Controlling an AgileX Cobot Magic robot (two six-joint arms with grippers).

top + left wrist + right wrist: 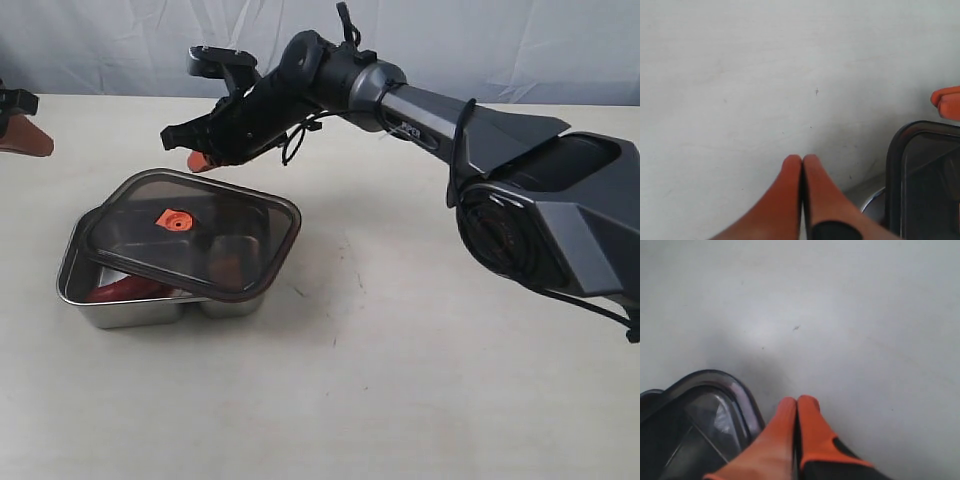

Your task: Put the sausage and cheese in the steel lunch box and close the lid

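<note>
The steel lunch box (100, 310) sits at the left of the exterior view. The dark smoky lid (195, 232) with its orange-red valve (173, 221) lies askew on top, shifted right, leaving the box's left side uncovered. The red sausage (120, 288) shows inside at the front left. An orange-brown shape under the lid may be the cheese (226, 264); I cannot tell. My right gripper (198, 162) hovers shut and empty just behind the lid's far edge (735, 390). My left gripper (802, 158) is shut, empty, beside the lid corner (900, 145).
The pale table (400, 380) stretches around the box. The right arm (430, 115) reaches across from the right over the table. The left gripper's fingers (25, 140) show at the far left edge of the exterior view.
</note>
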